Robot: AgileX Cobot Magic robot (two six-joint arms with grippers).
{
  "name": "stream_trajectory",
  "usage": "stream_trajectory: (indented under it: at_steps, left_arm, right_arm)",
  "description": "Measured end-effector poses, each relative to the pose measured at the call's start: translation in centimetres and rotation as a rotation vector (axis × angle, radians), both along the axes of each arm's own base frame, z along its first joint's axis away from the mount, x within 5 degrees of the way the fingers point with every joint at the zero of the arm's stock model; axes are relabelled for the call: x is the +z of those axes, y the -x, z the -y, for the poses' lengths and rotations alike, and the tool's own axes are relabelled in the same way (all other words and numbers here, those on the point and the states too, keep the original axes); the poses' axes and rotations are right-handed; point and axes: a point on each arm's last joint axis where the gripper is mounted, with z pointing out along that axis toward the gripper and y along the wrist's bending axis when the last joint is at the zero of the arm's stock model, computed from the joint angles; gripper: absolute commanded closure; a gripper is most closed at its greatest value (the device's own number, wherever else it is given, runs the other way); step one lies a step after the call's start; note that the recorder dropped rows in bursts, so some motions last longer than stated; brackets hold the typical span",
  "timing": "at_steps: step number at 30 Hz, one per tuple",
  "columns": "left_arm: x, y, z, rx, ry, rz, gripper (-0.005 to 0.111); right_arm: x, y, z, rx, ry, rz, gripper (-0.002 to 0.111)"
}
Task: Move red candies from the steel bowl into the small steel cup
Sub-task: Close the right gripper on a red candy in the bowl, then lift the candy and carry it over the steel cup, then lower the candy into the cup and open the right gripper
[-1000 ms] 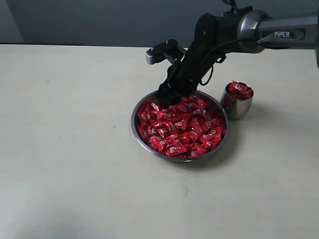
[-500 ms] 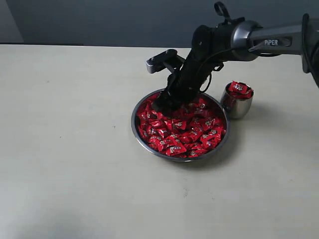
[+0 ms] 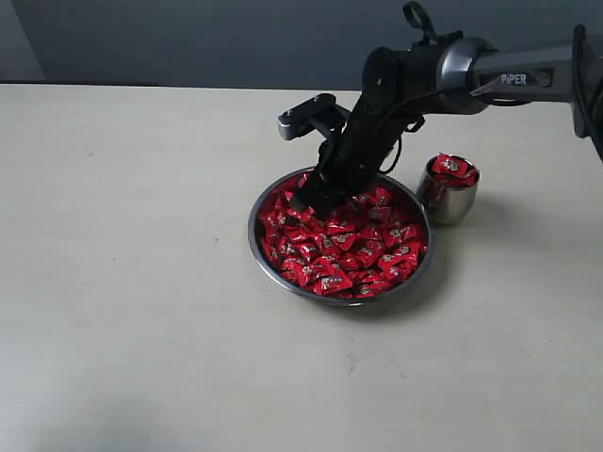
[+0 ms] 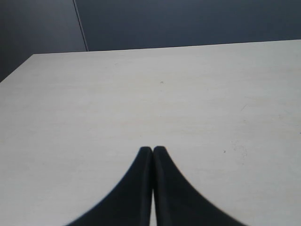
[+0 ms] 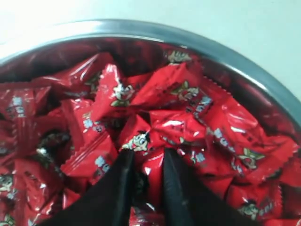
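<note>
The steel bowl [image 3: 252,232] sits mid-table, heaped with red candies [image 3: 358,250]. My right gripper [image 3: 303,201] reaches down into the bowl's far-left part. In the right wrist view its two black fingers [image 5: 146,155] stand close together with one red candy [image 5: 151,175] pinched between them, amid the pile inside the bowl's rim [image 5: 188,37]. The small steel cup [image 3: 450,205] stands just right of the bowl, with a few red candies [image 3: 452,169] heaped at its top. My left gripper [image 4: 152,149] is shut and empty over bare table, out of the exterior view.
A pale tabletop [image 3: 141,282] stretches around the bowl and cup. A dark wall [image 3: 188,38] runs along the table's far edge. The right arm [image 3: 509,71] comes in from the upper right, passing above the cup.
My right gripper has lowered its tips into the candies at the bowl's far-left part, and its fingers have closed in from partly open onto one candy.
</note>
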Motion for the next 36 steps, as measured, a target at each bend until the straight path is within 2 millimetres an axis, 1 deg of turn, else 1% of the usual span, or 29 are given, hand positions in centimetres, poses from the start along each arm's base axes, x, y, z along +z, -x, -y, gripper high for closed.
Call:
stream_trajectory:
  at_steps: [3, 9, 10, 11, 12, 13, 14, 15, 16, 17, 19, 22, 24, 30, 36]
  left_arm:
    - [0.0, 0.0, 0.0, 0.0, 0.0, 0.0, 0.106]
    - [0.0, 0.0, 0.0, 0.0, 0.0, 0.0, 0.106]
    - [0.0, 0.0, 0.0, 0.0, 0.0, 0.0, 0.106]
    - [0.0, 0.0, 0.0, 0.0, 0.0, 0.0, 0.106]
    - [0.0, 0.0, 0.0, 0.0, 0.0, 0.0, 0.106]
    - [0.0, 0.0, 0.0, 0.0, 0.0, 0.0, 0.106]
    - [0.0, 0.0, 0.0, 0.0, 0.0, 0.0, 0.106]
    - [0.0, 0.0, 0.0, 0.0, 0.0, 0.0, 0.106]
    - [0.0, 0.0, 0.0, 0.0, 0.0, 0.0, 0.106]
    - [0.0, 0.0, 0.0, 0.0, 0.0, 0.0, 0.106]
    - [0.0, 0.0, 0.0, 0.0, 0.0, 0.0, 0.106]
    - [0.0, 0.0, 0.0, 0.0, 0.0, 0.0, 0.106]
    - [0.0, 0.0, 0.0, 0.0, 0.0, 0.0, 0.106]
    - [0.0, 0.0, 0.0, 0.0, 0.0, 0.0, 0.106]
    - [0.0, 0.0, 0.0, 0.0, 0.0, 0.0, 0.106]
  right_arm:
    - [1.1, 0.1, 0.0, -0.001, -0.007, 0.004, 0.096]
    - [4.7, -0.2, -0.1, -0.026, -0.028, 0.037, 0.096]
    - [5.2, -0.3, 0.0, -0.042, -0.025, 0.043, 0.096]
    - [6.3, -0.5, 0.4, -0.089, -0.001, 0.069, 0.096]
    - [6.9, -0.6, 0.7, -0.111, 0.01, 0.086, 0.096]
    - [8.1, -1.1, 1.7, -0.167, 0.034, 0.127, 0.096]
    - [8.7, -1.3, 2.2, -0.187, 0.039, 0.146, 0.096]
    - [10.0, -1.8, 3.6, -0.238, 0.036, 0.172, 0.096]
    - [10.5, -2.1, 4.3, -0.259, 0.033, 0.182, 0.096]
    - [11.4, -2.6, 5.7, -0.3, 0.027, 0.189, 0.096]
    - [12.2, -3.5, 8.2, -0.364, 0.033, 0.191, 0.096]
    - [12.3, -4.3, 11.1, -0.434, 0.056, 0.156, 0.096]
    - [11.9, -4.4, 12.1, -0.462, 0.059, 0.129, 0.096]
    - [9.7, -3.7, 12.4, -0.469, 0.074, 0.08, 0.096]
    - [8.4, -3.3, 12.6, -0.469, 0.085, 0.066, 0.096]
